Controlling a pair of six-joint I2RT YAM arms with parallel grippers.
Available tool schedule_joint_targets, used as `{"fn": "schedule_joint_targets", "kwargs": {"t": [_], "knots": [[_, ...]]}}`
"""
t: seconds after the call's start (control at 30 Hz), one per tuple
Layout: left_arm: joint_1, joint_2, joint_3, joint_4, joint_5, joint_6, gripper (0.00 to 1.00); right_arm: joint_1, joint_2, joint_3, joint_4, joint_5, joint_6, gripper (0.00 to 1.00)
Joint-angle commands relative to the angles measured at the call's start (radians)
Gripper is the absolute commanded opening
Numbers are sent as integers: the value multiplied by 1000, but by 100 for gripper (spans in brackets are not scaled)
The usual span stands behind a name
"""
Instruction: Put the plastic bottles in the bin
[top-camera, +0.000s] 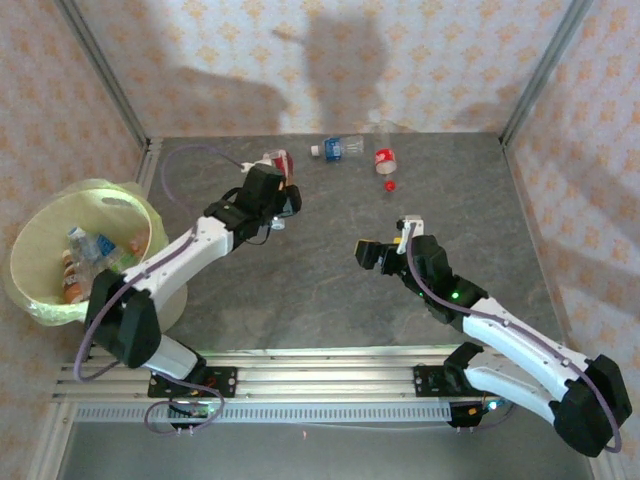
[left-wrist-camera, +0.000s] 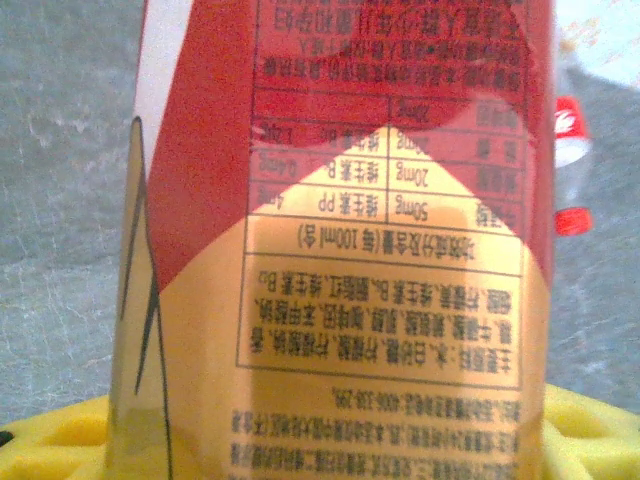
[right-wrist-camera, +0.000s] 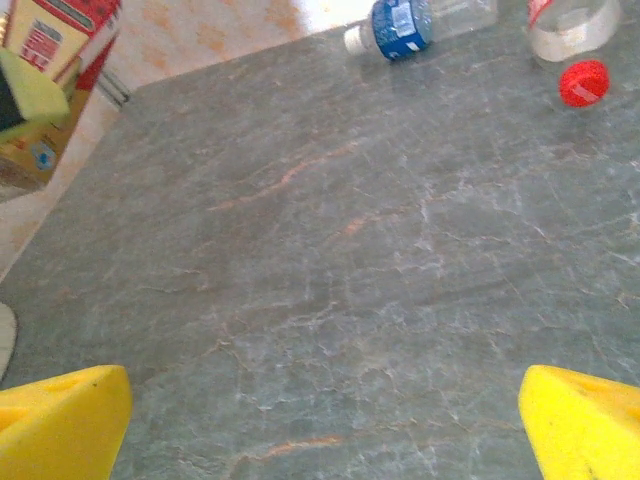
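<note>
We see the left gripper clamped on a red-and-yellow bottle (its label reads upside down) at eleven o'clock. The right gripper hangs with its jaws wide over the table. A blue-labelled bottle and a red-capped bottle lie at twelve o'clock. The bin, at nine o'clock, holds several bottles.

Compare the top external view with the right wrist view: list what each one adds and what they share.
Top external adds the bin with bottles inside and both arms' full length. Right wrist adds the right claw up close, yellow pads wide apart over the table. Shared: the blue-labelled bottle, the red-capped bottle, and the red-labelled bottle held in the left claw.
</note>
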Motion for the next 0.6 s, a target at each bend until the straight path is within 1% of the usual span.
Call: {"fn": "schedule_joint_targets", "kwargs": {"t": [0.0, 0.13, 0.23, 0.43, 0.5, 0.57], "knots": [[-2, -81, 52, -84, -38, 65, 58, 3, 8, 17, 78, -41, -30, 99], [-2, -178, 142, -211, -89, 137, 58, 8, 20, 28, 79, -39, -28, 99], [-2, -250, 215, -320, -174, 167, 58, 11, 31, 33, 86, -38, -27, 99], [-2, -365, 379, -573, -389, 210, 56, 16, 57, 51, 89, -36, -34, 99], [1, -403, 413, -631, -482, 228, 56, 16, 66, 57, 88, -36, -38, 99], [25, -434, 443, -699, -597, 221, 56, 16, 77, 65, 87, -38, -43, 99]]}}
